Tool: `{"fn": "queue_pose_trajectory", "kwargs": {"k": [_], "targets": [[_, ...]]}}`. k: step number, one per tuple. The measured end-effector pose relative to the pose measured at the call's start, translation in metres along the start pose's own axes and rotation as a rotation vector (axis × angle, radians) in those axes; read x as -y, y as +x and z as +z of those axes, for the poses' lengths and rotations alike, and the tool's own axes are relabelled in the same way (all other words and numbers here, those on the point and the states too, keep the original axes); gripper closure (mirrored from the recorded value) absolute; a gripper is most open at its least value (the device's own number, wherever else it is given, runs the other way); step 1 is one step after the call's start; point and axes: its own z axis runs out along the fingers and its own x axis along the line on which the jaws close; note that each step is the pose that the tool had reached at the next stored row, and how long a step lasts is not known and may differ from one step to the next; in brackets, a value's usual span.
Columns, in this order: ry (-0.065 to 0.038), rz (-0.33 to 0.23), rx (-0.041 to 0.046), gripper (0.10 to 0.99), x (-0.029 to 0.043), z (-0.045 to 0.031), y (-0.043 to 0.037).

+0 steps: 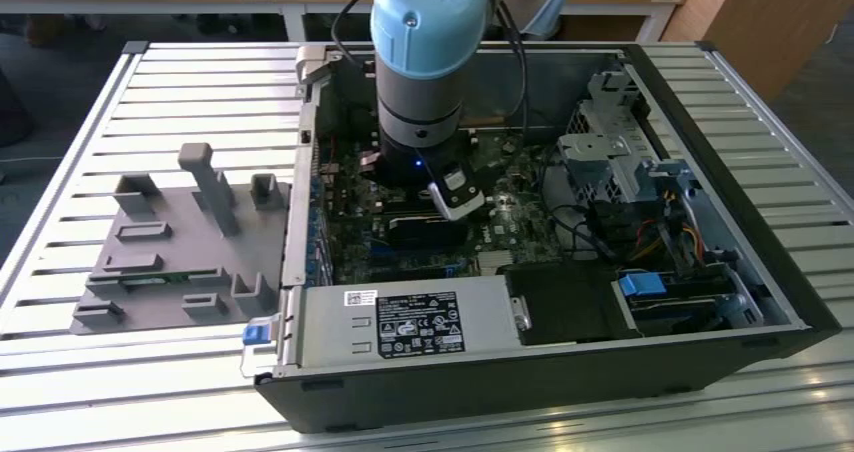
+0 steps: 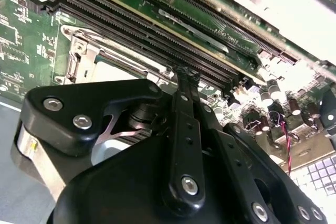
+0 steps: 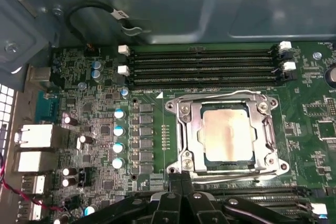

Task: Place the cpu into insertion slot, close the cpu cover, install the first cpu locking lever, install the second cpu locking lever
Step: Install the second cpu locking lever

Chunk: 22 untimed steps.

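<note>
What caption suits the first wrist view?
Cpu seated in socket under closed cpu cover; gripper at its edge.

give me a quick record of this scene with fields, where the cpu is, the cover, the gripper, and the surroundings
cpu: seated in the insertion slot, metal top showing
cpu cover: down, framing the chip
gripper: fingers together, tips at the socket's edge beside the cover
memory slots: beside the socket, unfilled
setting: open computer case on a slatted table
</note>
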Motion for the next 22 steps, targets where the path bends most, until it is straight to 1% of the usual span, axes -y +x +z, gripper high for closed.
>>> {"fn": "queue_pose_trajectory", "kwargs": {"k": [13,18,22], "targets": [[-0.004,0.000,-0.0001,0.973,-0.0047,0.0077,0.0024],[-0.006,0.000,-0.0002,0.973,-0.0070,0.0104,0.0044],[-0.007,0.000,-0.0004,0.973,-0.0071,0.0107,0.0050]]}}
